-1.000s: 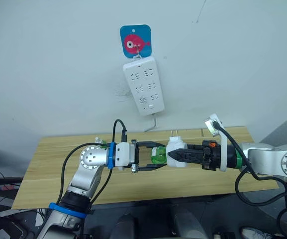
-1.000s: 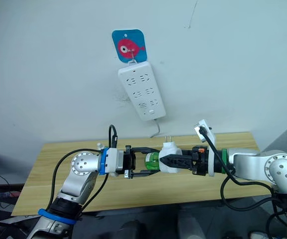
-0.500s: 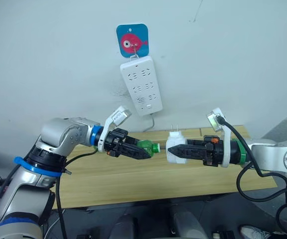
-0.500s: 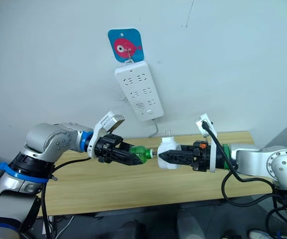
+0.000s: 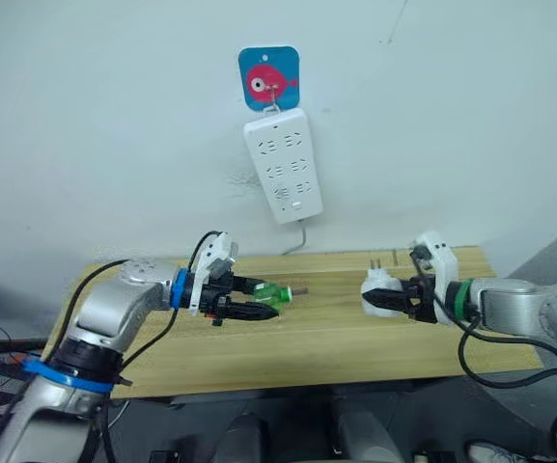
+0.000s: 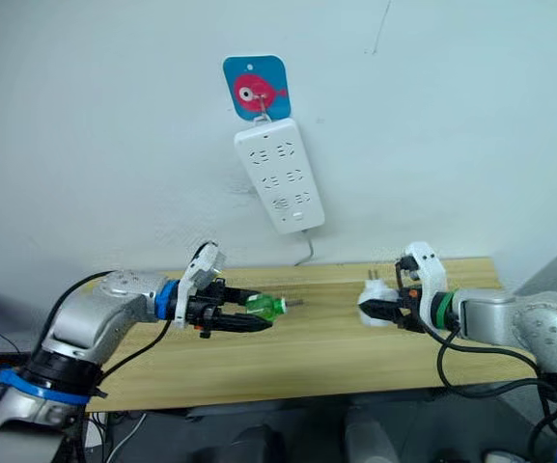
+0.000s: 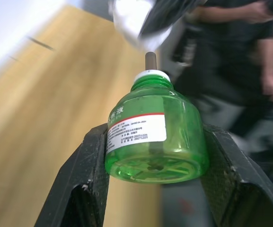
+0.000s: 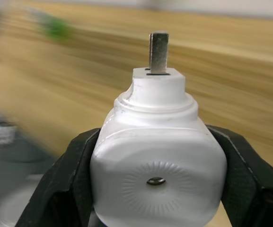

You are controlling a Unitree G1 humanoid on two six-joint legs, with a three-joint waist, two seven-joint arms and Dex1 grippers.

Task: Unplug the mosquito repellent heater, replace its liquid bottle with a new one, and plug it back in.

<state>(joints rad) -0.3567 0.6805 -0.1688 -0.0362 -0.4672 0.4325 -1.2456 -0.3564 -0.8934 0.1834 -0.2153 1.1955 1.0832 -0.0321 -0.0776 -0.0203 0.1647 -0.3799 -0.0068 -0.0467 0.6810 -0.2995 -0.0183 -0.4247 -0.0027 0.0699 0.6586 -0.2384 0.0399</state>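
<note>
In the left eye view, the green bottle (image 5: 272, 294) is held sideways by the left gripper (image 5: 249, 301) above the table (image 5: 317, 338), its wick pointing toward the heater (image 5: 379, 295), which is gripped by the right gripper (image 5: 396, 300) over the table's right part. A second ago the bottle was seated in the heater and both grippers met at the centre; half a second ago a narrow gap had opened; now the two are well apart. The old bottle is therefore judged to be out, with the swap for a new one not yet done. The power strip (image 5: 283, 164) hangs on the wall under a fish hook (image 5: 268, 77), with nothing plugged in.

In the right eye view, the same separation is seen: the bottle (image 6: 264, 307) on the left, the heater (image 6: 375, 301) on the right, prongs up.

In the left wrist view, the bottle (image 7: 155, 137) is clamped at its base between both black fingers (image 7: 86, 184), cap and wick pointing away. A person in dark clothing (image 7: 240, 42) is seen beyond, blurred.

In the right wrist view, the heater (image 8: 157, 165) is squeezed between the fingers (image 8: 63, 189), one prong (image 8: 158, 52) standing up from its far end, and a small round hole is seen in the ribbed face nearest the camera.
</note>
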